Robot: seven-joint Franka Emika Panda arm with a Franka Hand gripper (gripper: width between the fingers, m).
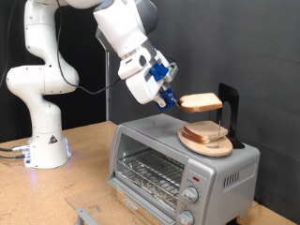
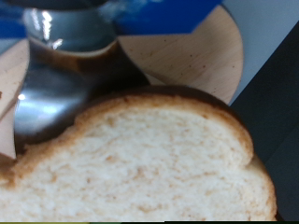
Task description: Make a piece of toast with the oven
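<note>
above the oven (image 1: 178,169) my gripper (image 1: 174,99) is clenched on the piece of toast (image 1: 200,102), held flat and lifted off the plate (image 1: 219,150) with the other slices (image 1: 203,133).

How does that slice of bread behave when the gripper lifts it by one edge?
Probably light and fairly stiff: the slice of bread juts out nearly level from the gripper, barely drooping. Its crumb looks soft and porous in the wrist view, so a hard squeeze could likely dent or tear it.

White rounded arm (image 1: 52,66), black cables, seemingly blue parts at gripper (image 1: 169,94)
</note>
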